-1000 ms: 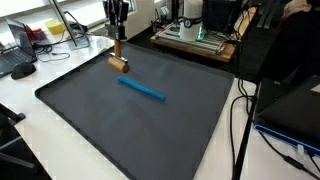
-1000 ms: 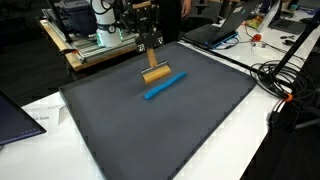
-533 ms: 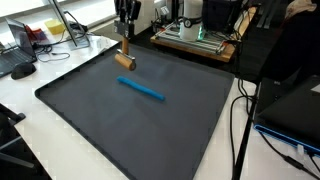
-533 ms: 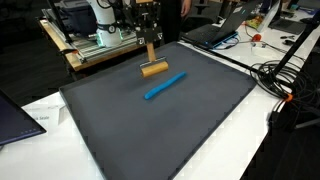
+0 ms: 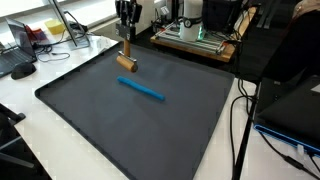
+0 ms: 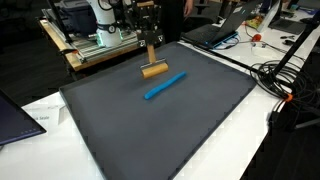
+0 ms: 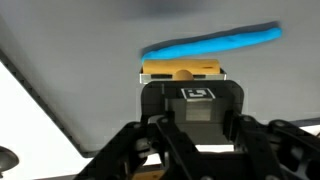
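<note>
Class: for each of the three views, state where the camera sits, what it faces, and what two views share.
Exterior view: high beside the mat, facing the gripper holding a roller.
Exterior view: high off another mat edge, same target; gripper shows.
Wrist view: behind the gripper, facing down at roller and stick.
All share roller and stick.

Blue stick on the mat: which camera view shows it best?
An exterior view shows the blue stick best: whole, sharp, flat on the dark mat, apart from the wooden tool. Both exterior views give this. The wrist view shows it larger but blurred.
</note>
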Motion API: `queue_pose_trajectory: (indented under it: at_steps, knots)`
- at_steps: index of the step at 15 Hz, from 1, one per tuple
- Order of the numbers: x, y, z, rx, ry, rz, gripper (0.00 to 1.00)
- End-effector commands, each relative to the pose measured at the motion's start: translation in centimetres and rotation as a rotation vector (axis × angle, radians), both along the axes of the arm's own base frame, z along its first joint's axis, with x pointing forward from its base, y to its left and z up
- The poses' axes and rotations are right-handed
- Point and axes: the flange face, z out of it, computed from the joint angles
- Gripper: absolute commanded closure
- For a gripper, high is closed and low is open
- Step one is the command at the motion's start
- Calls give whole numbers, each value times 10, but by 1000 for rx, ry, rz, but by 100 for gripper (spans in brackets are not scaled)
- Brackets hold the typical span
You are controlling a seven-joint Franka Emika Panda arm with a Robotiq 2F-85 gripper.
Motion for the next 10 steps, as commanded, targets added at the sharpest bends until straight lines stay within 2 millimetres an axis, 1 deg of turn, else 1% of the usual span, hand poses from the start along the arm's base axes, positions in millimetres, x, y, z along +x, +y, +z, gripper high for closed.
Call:
queue_pose_trajectory:
  at_steps: [1, 6, 10]
  knots:
    - [2, 24, 9, -32, 6, 2, 78]
    - [-1, 64, 13, -21, 29, -46, 78]
    - [-1, 95, 17, -4, 18, -117, 78]
